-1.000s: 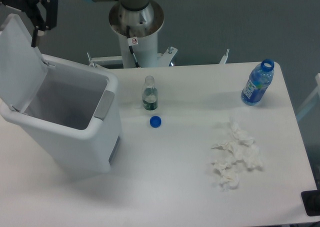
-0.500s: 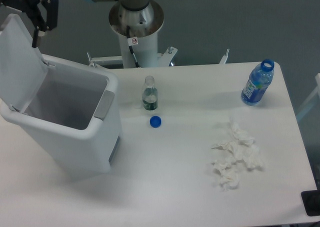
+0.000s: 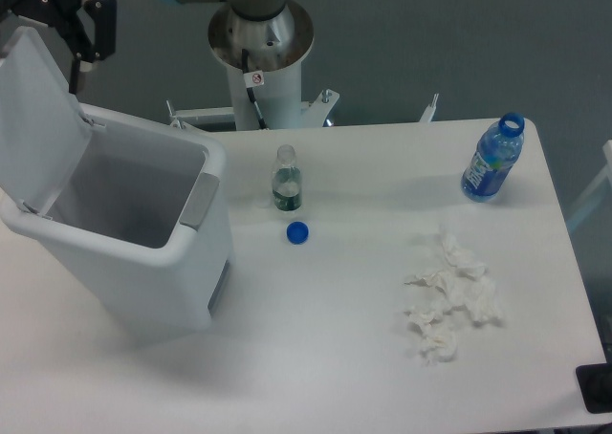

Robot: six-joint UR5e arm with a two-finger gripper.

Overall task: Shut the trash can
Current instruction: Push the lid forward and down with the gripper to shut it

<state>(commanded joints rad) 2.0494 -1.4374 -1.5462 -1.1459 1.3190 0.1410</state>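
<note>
I'm seeing the pincer (image 3: 75,47) sitting at the top left, just behind the upper edge of the lid (image 3: 38,119). Versus a second ago it's nudging slightly right; tiny shift, nothing else is moving. Fingers are apart, but dark against a dark background, so I cannot tell whether they're touching the lid.

The bin (image 3: 143,252) is standing on the left side of the worktop (image 3: 325,358), mouth wide open, lid tipped back at a steep angle on its rear hinge. Grey tab (image 3: 199,201) is facing the middle of the worktop. Lid angle is looking the same as before, so I'm reading this as lining up, not pushing yet. Task not started in effect.

Next move, as I judge it: push the lid's top edge forward and down over the hinge. Risk: the bin is light and empty, so it may slide or tip rather than close.

Small bottle (image 3: 286,180), blue cap (image 3: 297,231), blue bottle (image 3: 493,159) and tissues (image 3: 449,300) are lying well clear.
</note>
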